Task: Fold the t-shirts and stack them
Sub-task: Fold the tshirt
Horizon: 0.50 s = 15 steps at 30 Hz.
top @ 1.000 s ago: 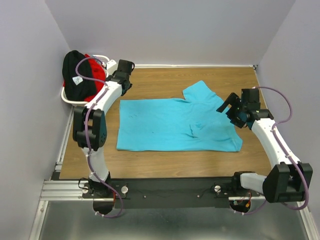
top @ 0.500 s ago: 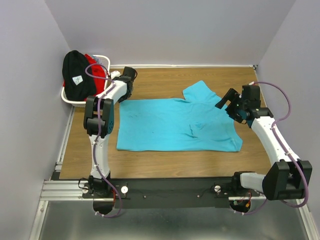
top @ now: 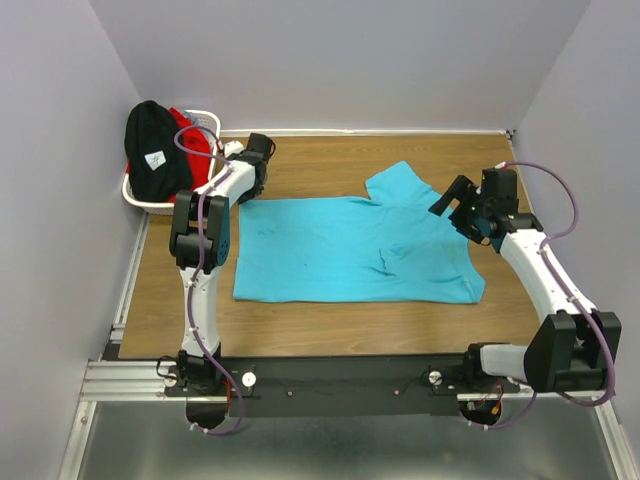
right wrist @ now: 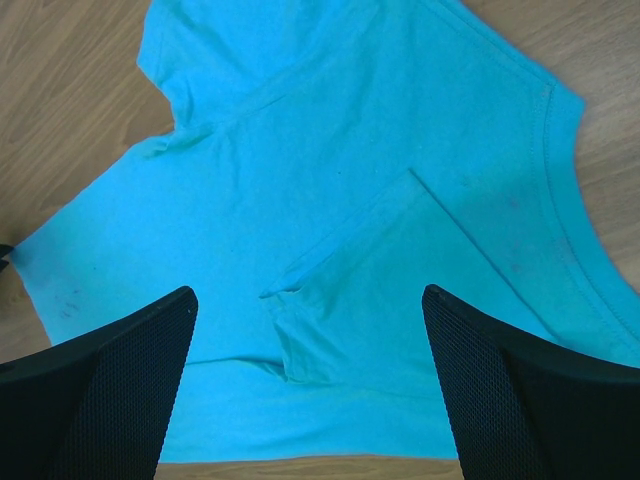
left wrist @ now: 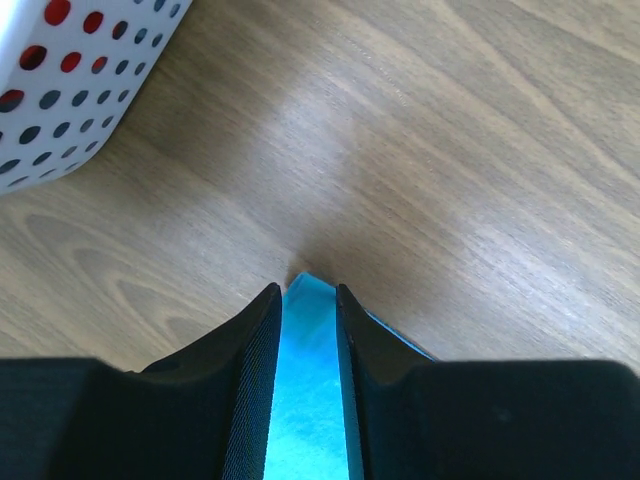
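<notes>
Finds turquoise t-shirt (top: 350,250) flat on surface (top: 330,170), left claw (left wrist: 306,292) narrowly parted astride its far-left corner, right claw (right wrist: 308,295) gaping wide above its sleeve end, black t-shirt (top: 150,140) and red t-shirt (top: 185,130) in basket (top: 140,203)

Wooden table top (top: 330,320), mid-brown, grain running left to right. Plain pale grey back wall (top: 340,60), left wall (top: 50,250) and right wall (top: 600,150) box it in on three sides. White strip (top: 380,131) along the far edge. Aluminium rail (top: 115,380) and black bar (top: 340,380) along the near edge. Dull grey metal floor (top: 330,450) below that. Light soft and even, pale sheen (left wrist: 330,110) on the wood.
</notes>
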### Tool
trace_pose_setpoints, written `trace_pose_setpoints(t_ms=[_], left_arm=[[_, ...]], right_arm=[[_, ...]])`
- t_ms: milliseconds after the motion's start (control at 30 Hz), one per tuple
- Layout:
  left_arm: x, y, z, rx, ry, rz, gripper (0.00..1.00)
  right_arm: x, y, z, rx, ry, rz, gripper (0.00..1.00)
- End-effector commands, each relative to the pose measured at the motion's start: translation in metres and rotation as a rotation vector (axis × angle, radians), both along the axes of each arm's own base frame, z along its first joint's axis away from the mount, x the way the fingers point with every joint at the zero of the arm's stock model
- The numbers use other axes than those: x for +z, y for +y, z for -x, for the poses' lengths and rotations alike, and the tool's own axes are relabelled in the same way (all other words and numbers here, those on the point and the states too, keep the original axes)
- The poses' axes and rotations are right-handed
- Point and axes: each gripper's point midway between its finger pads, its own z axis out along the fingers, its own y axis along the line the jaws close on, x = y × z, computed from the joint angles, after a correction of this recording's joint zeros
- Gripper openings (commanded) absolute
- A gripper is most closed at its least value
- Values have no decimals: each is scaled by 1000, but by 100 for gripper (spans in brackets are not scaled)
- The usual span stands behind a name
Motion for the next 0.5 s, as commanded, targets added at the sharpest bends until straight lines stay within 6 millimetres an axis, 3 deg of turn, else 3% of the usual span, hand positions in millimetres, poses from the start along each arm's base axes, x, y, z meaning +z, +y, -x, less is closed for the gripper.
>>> trace_pose_setpoints(t_ms=[0, 167, 467], left_arm=[[7, -3, -13, -12, -45, 16, 36], [14, -6, -16, -33, -68, 33, 34], [-4, -3, -7, -24, -9, 21, 33]], right_arm=[[-6, 0, -5, 22, -3, 12, 100], [-13, 1, -7, 25, 10, 7, 100], [-22, 0, -16, 27, 24, 16, 100]])
